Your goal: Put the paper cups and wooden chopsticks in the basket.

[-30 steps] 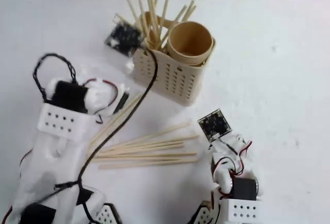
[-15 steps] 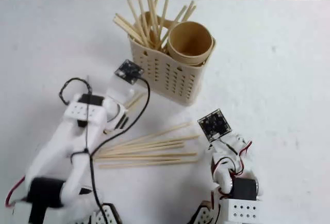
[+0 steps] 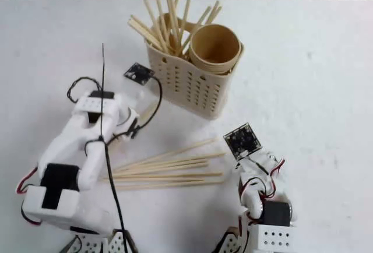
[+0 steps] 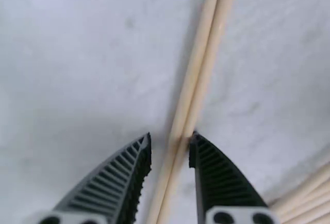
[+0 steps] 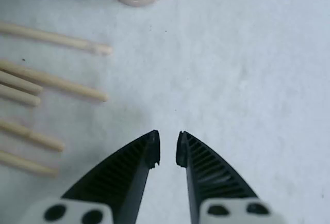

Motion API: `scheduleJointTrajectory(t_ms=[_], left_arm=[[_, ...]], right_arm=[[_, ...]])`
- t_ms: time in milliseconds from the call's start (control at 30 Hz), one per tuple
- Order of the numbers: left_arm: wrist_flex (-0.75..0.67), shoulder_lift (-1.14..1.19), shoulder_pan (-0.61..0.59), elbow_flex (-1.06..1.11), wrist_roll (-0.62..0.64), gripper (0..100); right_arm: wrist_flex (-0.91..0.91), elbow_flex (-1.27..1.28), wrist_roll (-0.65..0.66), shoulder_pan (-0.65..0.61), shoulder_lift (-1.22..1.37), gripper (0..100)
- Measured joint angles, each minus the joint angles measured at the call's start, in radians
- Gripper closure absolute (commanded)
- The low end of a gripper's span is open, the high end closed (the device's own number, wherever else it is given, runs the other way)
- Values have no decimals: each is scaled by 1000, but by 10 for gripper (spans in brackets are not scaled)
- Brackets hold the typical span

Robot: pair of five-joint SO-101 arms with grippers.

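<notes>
Note the left gripper point(image 4: 170, 137) spread astride a chopstick pair point(image 4: 206, 64) lying flat on the table point(image 4: 77, 53), with one finger touching the pair and the other just clear of it. Note the right gripper point(image 5: 167, 149) slightly parted over bare table, pinching nothing, near the stick ends of the loose bundle point(image 3: 169, 171). Locate the basket point(image 3: 192, 87) upright beyond the bundle, already holding cups point(image 3: 215, 46) and several standing sticks point(image 3: 172, 14). Expect an off-centre close to shove the pair sideways rather than pinch it, probably rolling one round stick out and lifting only the other. Expect a pinch far from the middle of the pair to let the long end sag, swing and strike the basket wall or the bundle. Allow for the standing sticks blocking entry from above, and for a hard push tipping the basket. Keep the cable point(image 3: 103, 72) off the bundle to avoid dragging it.
</notes>
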Motion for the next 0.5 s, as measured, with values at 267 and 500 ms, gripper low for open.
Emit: scheduleJointTrajectory(t_ms=[267,500], left_arm=[[166,146,0,-186,0,870],[255,226,6,-284,2,976]], right_arm=[[0,0,0,0,0,929],[0,0,0,0,0,929]])
